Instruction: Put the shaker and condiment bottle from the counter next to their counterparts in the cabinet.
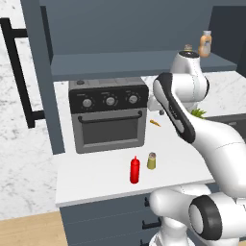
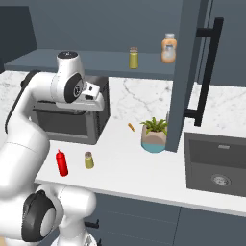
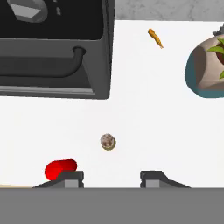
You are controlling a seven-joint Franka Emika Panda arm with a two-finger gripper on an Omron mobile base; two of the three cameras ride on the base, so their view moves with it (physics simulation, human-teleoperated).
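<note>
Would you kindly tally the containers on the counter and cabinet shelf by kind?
Shakers: 2, counter and shelf
Red squeeze bottle: 1
Tan-orange bottle: 1
Total: 4

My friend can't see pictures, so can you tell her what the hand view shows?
Looking down on a white counter, a small shaker stands between the tool tips and a dark oven, with a red bottle beside the left tip. A little carrot and a potted plant sit farther off; the tool holds nothing.
</note>
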